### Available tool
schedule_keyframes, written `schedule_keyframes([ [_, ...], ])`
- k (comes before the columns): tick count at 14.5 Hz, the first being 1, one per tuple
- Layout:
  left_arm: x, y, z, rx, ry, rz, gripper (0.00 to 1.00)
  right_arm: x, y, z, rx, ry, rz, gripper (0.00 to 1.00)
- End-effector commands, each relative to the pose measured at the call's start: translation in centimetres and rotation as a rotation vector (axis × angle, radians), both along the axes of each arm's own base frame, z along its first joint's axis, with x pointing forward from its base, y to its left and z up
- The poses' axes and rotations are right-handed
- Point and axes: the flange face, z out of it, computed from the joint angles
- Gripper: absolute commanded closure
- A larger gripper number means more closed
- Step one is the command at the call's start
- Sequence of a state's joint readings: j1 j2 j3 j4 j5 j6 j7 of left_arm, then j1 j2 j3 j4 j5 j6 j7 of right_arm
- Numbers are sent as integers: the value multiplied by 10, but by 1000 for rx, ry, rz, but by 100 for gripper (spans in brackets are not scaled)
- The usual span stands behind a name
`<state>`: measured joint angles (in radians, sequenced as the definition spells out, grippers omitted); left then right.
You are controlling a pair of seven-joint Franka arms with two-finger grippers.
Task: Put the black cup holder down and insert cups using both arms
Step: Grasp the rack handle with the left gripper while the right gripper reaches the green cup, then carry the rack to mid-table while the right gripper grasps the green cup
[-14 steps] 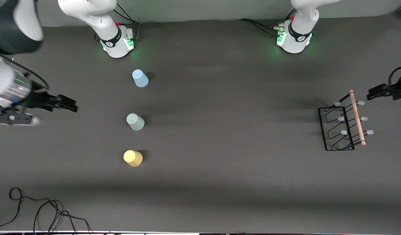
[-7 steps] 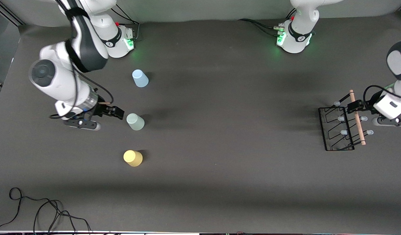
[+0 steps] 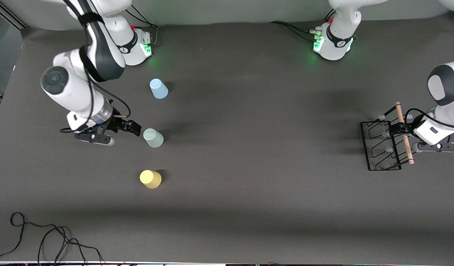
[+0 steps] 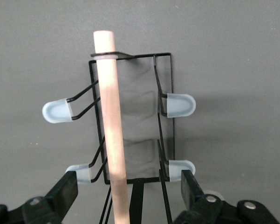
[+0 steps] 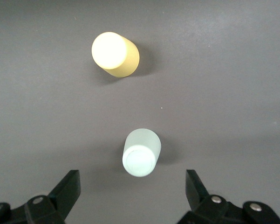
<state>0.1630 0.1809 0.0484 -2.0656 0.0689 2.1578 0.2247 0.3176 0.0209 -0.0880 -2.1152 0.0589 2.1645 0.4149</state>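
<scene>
While fingers (image 4: pixel 65 191) straddle rod (image 4: pixel 112 126).

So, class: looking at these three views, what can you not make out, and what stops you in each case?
- The lower end of the wooden rod on the black cup holder: cut off by the left wrist view's edge.
- Left end effector: its arm is partly cut off by the front view's edge.
- Light blue cup: outside the right wrist view.
- Pale green cup and yellow cup: interiors hidden, mouths down.
</scene>
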Motion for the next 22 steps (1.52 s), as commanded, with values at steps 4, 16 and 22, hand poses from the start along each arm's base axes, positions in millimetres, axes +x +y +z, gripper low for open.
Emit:
schedule_keyframes([
  [4,-4,11,3,17,3,6,100,22,-3,7,-9,28,-22,0],
  [16,13,14,197,25,6,107,100,26,-7,0,-15,30,-17,0],
  [22,33,-126,251,-30,-66,31,100,27,-7,-1,-15,28,-19,0],
])
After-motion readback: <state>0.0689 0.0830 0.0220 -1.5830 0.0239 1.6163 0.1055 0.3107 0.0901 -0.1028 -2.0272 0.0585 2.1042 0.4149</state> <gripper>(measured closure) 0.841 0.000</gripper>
